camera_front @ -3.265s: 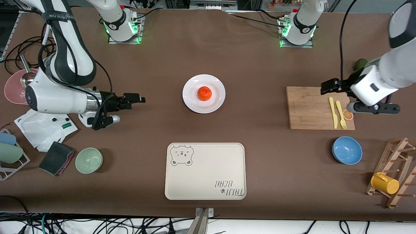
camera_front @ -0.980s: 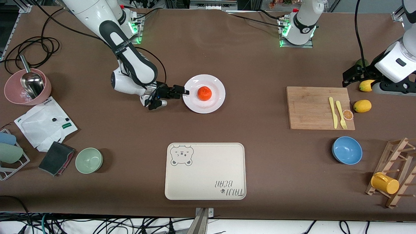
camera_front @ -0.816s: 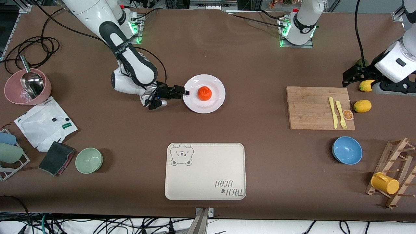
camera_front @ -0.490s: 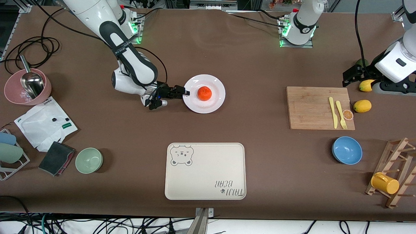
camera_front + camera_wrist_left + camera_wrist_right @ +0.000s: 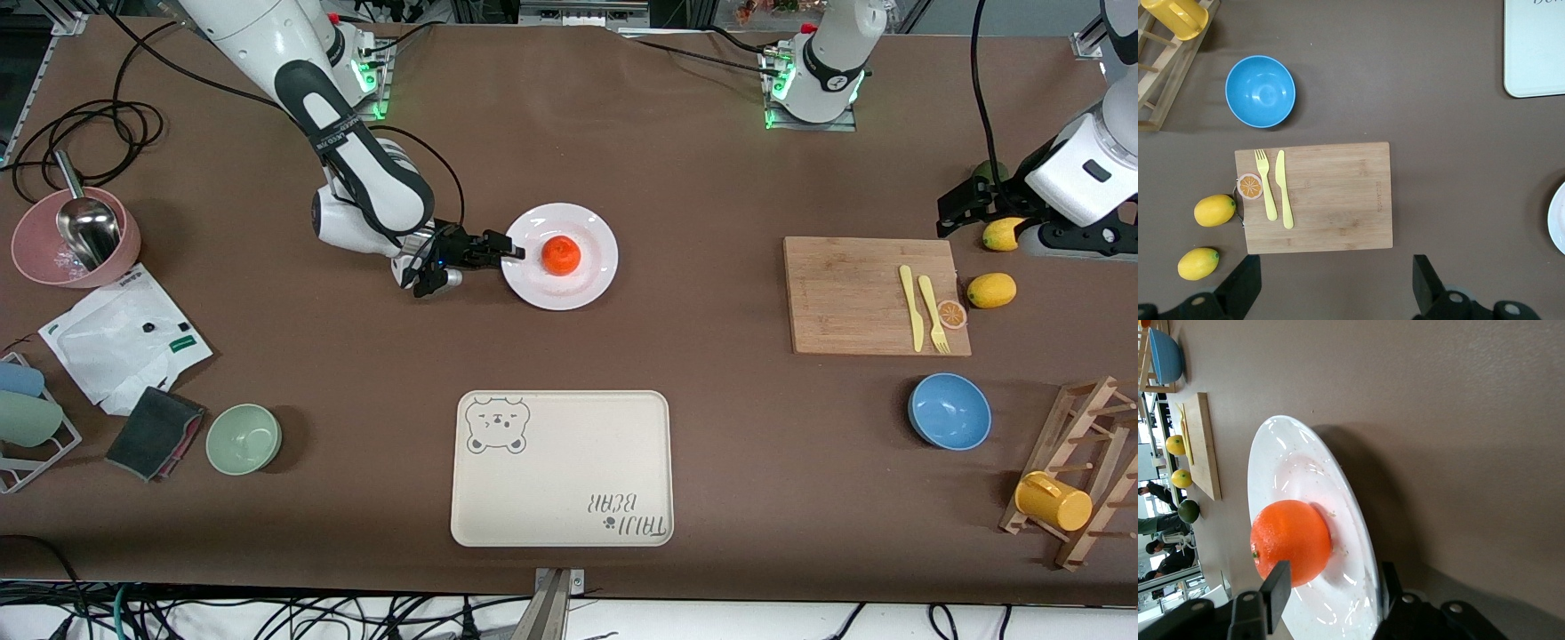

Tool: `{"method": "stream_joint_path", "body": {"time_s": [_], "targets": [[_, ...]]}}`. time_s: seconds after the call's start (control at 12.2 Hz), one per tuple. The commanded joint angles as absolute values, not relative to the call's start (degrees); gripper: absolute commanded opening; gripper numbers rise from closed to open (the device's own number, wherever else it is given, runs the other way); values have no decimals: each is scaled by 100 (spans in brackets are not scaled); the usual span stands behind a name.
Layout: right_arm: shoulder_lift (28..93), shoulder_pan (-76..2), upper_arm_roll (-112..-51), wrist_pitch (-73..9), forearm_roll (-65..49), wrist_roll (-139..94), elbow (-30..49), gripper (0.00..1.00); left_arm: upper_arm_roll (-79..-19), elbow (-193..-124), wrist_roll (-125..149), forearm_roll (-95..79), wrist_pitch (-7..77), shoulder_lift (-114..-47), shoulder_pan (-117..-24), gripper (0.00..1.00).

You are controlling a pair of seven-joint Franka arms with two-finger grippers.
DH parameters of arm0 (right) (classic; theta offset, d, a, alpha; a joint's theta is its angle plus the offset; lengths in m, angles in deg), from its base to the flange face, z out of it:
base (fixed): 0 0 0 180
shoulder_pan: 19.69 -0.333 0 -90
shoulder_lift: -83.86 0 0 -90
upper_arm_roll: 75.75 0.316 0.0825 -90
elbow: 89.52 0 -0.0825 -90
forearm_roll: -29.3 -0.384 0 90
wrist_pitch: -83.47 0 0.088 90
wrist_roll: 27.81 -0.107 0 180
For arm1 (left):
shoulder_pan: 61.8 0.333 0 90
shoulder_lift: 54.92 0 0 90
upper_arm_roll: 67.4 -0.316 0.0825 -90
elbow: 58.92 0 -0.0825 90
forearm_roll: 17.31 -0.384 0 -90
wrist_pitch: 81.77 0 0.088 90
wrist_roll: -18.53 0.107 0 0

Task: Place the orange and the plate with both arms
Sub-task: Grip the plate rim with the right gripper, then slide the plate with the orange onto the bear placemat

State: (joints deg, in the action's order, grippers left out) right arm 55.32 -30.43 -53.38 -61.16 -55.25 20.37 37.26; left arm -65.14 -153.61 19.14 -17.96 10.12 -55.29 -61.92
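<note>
Since swinging in from well apart from the plate (image 5: 582, 280), has brought the right gripper (image 5: 518, 253) low to that plate's rim, on the side toward the right arm's end of the table (image 5: 676, 178), and over the last second has crept a touch farther in. Suggests the approach is finished and the grasp on the rim is the step in hand. Leaves the plate unmoved, flat on the table, with the orange (image 5: 560, 255) on it at its middle. Shows no lift yet.

In the right wrist view, finds the fingers (image 5: 1276, 590) parted at a middling gap with the rim between them: one above the plate's upper face, just short of the orange and not touching it; the other low beside the outer edge of the rim. Cannot tell whether that lower one touches the underside. Calls for closing on the rim alone, keeping the upper finger off the orange, then lifting level, since any tilt could roll the fruit off.

Keeps the left gripper (image 5: 1331, 293) waiting, well apart from the plate toward the left arm's end of the table, fingers spread wide and holding nothing.
</note>
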Motion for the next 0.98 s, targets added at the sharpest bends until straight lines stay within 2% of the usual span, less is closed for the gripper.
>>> {"method": "stream_joint_path", "body": {"time_s": [0.0,0.16,0.65,0.9], "targets": [[5451,-3067,-5307,-6199,-5727,2377,3678,51,-6521,-15340,2002,-1951,919,-5509,-6188,100],[5398,-3067,-5316,-6190,-5911,2606,3669,49,-6521,-15331,2002,-1951,919,-5509,-6188,100],[5336,-3067,-5316,-6199,-5973,2791,3678,12,-6521,-15331,2002,-1951,919,-5509,-6188,100],[5292,-3059,-5316,-6199,-5973,2827,3678,0,-6521,-15340,2002,-1951,919,-5509,-6188,100]]}}
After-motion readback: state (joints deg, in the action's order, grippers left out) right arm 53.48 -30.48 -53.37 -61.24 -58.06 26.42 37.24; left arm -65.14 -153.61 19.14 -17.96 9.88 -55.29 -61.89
